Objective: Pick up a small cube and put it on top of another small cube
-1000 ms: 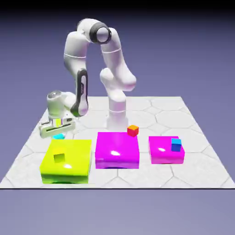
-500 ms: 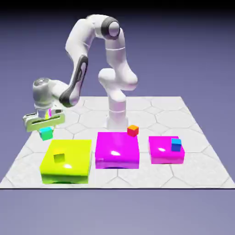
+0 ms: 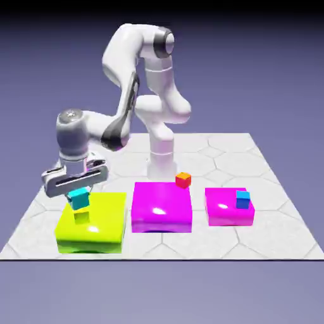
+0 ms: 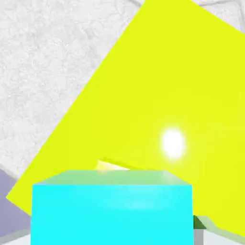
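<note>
The small cyan cube [image 3: 79, 200] sits between the fingers of my gripper [image 3: 77, 193], which is shut on it. It hangs directly over the tiny yellow-green cube [image 3: 81, 217] on the lime slab [image 3: 104, 221], very close to its top; whether they touch does not show. In the hand view the cyan cube [image 4: 112, 213] fills the bottom. Only a sliver of the yellow-green cube [image 4: 111, 165] peeks out behind it, on the lime slab [image 4: 167, 95]. One grey fingertip [image 4: 202, 225] shows flush against the cube's right side.
A magenta slab [image 3: 161, 205] stands in the middle with an orange-red cube [image 3: 183, 180] at its far corner. A smaller magenta slab [image 3: 229, 207] at the exterior view's right carries a blue cube [image 3: 243, 200]. The table is white hexagon-patterned [image 3: 266, 164].
The gripper lifted the cyan cube off the table at the exterior view's left, then carried it toward the lime slab to just above the yellow-green cube.
</note>
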